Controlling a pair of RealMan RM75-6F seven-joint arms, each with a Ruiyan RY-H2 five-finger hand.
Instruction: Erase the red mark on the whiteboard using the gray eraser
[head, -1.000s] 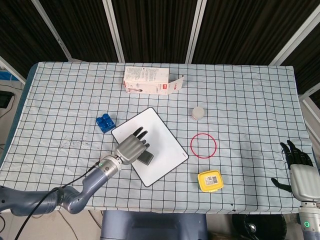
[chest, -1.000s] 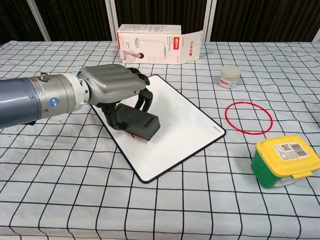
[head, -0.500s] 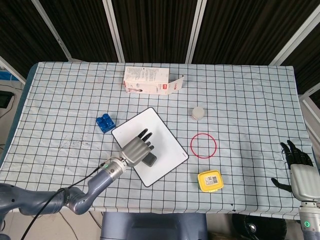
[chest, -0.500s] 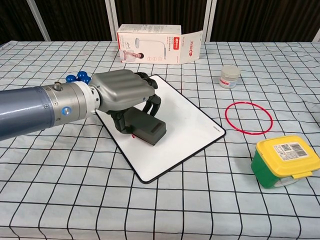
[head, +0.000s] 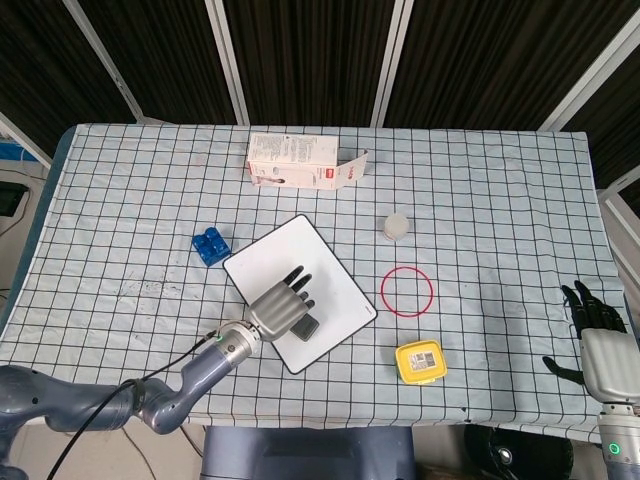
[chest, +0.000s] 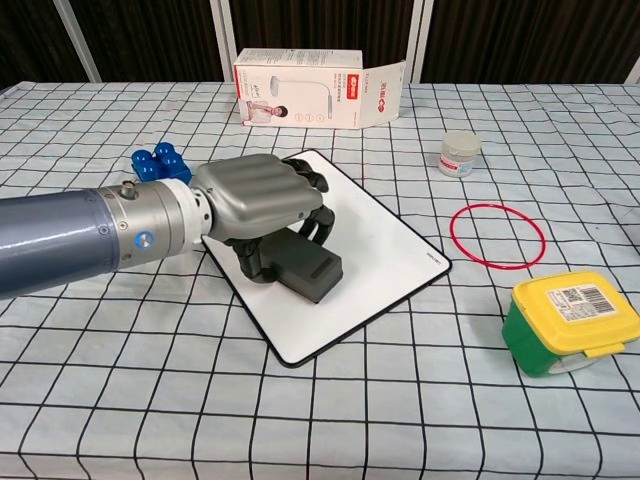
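Gray eraser (chest: 308, 267) flat on whiteboard (chest: 385, 262)

Your left hand (chest: 262, 199) covers most of the gray eraser (chest: 308, 268); only its end past the fingertips shows. The whiteboard (chest: 375, 250) beneath the fingers is hidden, so no red mark is checkable. Your right hand (head: 597, 345) sits partly cut off at the head view's edge.

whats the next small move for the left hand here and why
Probably lift the gray eraser slightly and check the board. The left hand holds it flat on the whiteboard, and no red mark shows on the bare white surface around it in either view. Any trace left would be hidden under the eraser, so raising it would show whether another wipe is needed.
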